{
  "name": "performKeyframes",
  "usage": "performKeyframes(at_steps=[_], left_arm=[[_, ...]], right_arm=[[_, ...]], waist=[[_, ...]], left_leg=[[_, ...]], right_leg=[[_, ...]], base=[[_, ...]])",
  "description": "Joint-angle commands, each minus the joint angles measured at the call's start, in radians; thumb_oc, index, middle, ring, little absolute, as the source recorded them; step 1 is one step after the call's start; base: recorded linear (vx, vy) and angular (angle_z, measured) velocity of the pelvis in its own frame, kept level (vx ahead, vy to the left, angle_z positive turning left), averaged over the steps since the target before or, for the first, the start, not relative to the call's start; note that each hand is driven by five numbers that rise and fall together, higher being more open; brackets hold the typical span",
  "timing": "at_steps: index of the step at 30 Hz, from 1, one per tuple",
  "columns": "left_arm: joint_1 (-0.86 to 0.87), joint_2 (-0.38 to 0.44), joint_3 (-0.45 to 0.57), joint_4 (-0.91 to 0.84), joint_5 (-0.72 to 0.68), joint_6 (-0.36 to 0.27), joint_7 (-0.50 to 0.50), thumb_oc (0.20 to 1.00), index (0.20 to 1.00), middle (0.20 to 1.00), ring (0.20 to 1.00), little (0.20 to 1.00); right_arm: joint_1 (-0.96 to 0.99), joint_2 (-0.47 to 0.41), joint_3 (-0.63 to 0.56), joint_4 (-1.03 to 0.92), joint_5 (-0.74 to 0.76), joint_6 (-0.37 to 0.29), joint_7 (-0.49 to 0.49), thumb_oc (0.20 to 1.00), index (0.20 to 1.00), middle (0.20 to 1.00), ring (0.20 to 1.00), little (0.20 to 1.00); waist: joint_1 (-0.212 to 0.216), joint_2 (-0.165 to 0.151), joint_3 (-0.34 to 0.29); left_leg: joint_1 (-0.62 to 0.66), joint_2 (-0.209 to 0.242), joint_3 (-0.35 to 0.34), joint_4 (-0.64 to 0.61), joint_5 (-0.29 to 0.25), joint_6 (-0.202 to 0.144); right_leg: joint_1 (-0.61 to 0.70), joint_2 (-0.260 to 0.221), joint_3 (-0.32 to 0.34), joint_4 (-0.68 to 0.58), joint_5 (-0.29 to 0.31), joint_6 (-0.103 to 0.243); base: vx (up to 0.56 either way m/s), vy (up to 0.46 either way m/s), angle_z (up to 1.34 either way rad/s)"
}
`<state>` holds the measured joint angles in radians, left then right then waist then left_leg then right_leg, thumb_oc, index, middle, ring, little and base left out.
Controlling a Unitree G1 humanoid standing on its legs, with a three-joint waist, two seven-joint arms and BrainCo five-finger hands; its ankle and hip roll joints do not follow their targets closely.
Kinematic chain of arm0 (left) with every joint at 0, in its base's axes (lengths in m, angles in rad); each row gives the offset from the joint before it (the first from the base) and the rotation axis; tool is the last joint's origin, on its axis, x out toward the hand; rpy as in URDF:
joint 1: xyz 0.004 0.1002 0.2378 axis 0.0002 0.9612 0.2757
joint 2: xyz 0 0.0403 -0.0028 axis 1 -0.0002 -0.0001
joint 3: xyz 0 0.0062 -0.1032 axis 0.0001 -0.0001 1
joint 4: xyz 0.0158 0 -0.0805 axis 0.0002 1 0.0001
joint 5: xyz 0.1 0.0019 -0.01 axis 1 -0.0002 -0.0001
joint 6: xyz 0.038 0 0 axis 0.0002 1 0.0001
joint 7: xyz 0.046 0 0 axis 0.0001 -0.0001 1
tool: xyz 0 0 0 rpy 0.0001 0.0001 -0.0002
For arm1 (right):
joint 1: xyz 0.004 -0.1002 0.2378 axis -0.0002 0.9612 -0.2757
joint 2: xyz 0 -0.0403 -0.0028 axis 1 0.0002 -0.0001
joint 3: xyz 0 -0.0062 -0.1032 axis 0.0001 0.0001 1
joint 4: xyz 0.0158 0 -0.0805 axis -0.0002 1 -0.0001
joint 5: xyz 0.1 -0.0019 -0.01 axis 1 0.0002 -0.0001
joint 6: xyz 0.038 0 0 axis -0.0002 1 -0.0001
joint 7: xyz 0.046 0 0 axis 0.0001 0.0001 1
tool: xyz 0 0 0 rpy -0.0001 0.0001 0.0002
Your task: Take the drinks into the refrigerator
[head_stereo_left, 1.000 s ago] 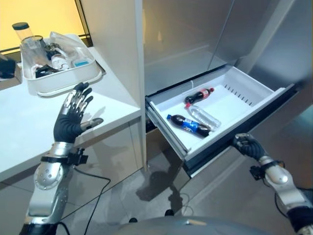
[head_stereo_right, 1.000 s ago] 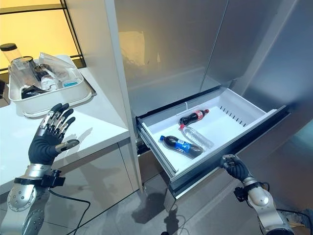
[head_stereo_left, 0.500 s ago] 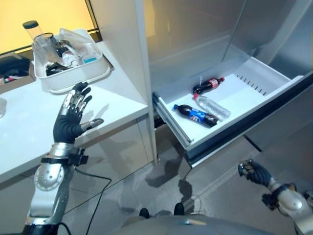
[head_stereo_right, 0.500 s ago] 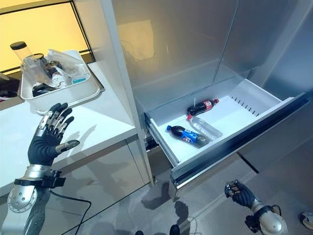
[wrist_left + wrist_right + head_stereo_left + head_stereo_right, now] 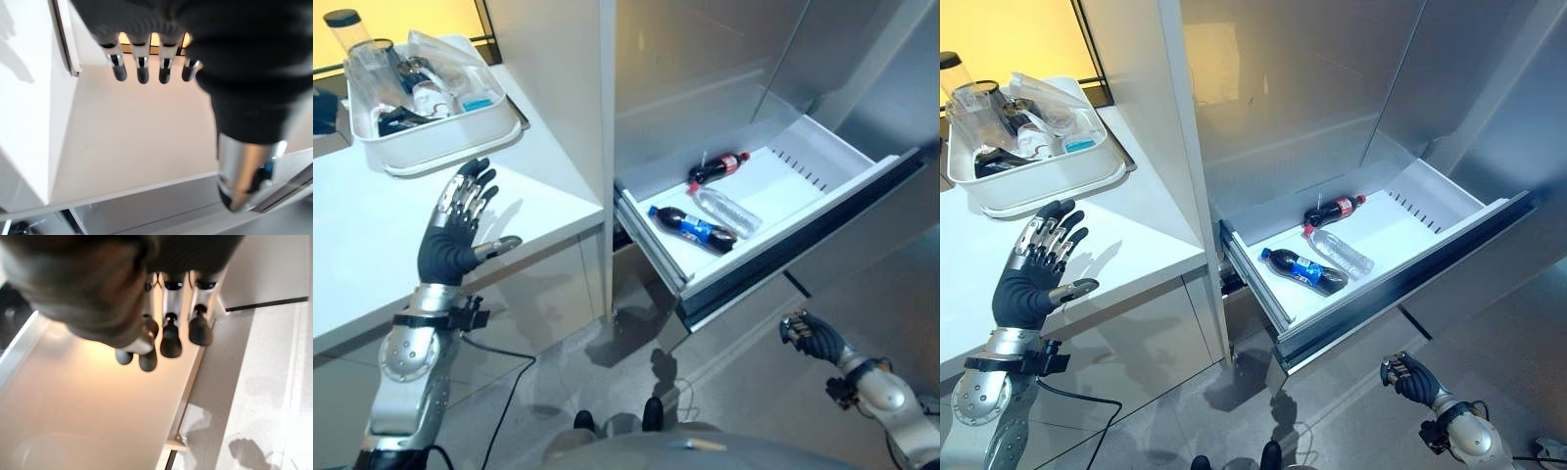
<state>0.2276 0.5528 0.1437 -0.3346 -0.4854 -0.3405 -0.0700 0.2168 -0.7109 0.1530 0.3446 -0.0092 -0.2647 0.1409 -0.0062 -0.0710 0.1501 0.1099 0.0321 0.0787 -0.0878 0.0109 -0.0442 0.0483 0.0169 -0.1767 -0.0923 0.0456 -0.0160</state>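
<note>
The refrigerator's white drawer point(image 5: 808, 191) stands pulled out, and three bottles lie in it. A dark cola bottle with a red label point(image 5: 715, 168) is at the back. A clear water bottle point(image 5: 726, 211) lies in the middle and a dark bottle with a blue label point(image 5: 690, 227) nearest the front. My right hand point(image 5: 808, 336) hangs below and in front of the drawer's dark front panel point(image 5: 1400, 284), fingers curled, holding nothing. My left hand point(image 5: 458, 230) is raised open over the white counter point(image 5: 372, 225), far from the drawer.
A white tray point(image 5: 435, 147) of containers and small items sits at the back of the counter. A white cabinet panel point(image 5: 578, 98) separates the counter from the grey refrigerator front point(image 5: 705, 59). Grey floor point(image 5: 744, 392) lies under the drawer.
My right hand has come away from the drawer's front edge and now hangs lower, clear of it. The drawer stays out. The camera has shifted; my left hand has not moved.
</note>
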Motion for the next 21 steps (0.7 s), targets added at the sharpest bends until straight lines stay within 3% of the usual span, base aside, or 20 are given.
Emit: performKeyframes(at_steps=[1,10,21], left_arm=[[-0.036,0.037,0.005,-0.031,-0.023,-0.057,-0.014,1.0,1.0,1.0,1.0,1.0],[-0.038,0.038,-0.024,-0.035,-0.063,-0.046,-0.037,1.0,1.0,1.0,1.0,1.0],[-0.049,0.051,-0.038,-0.069,-0.127,-0.039,-0.061,1.0,1.0,1.0,1.0,1.0]], right_arm=[[-0.103,-0.004,0.043,0.053,-0.012,-0.026,-0.042,0.2,0.2,0.2,0.2,0.2],[-0.269,-0.011,0.116,0.194,-0.043,0.0,-0.081,0.2,0.2,0.2,0.2,0.2],[-0.446,-0.088,0.165,0.308,-0.059,0.026,-0.103,0.2,0.2,0.2,0.2,0.2]], waist=[[0.029,-0.009,-0.032],[0.071,0.001,-0.021],[0.124,0.034,0.019]], left_leg=[[0.021,-0.005,-0.022,0.001,-0.064,-0.008],[0.012,-0.01,-0.043,0.001,-0.056,-0.007],[-0.021,-0.021,-0.089,0.001,-0.035,-0.006]], right_leg=[[0.013,-0.08,-0.039,0.049,-0.008,0.127],[0.022,-0.084,-0.06,0.043,-0.008,0.124],[0.016,-0.102,-0.103,0.045,-0.007,0.123]], base=[[0.0,0.0,0.0],[0.0,-0.011,0.06],[-0.03,-0.012,0.13]])
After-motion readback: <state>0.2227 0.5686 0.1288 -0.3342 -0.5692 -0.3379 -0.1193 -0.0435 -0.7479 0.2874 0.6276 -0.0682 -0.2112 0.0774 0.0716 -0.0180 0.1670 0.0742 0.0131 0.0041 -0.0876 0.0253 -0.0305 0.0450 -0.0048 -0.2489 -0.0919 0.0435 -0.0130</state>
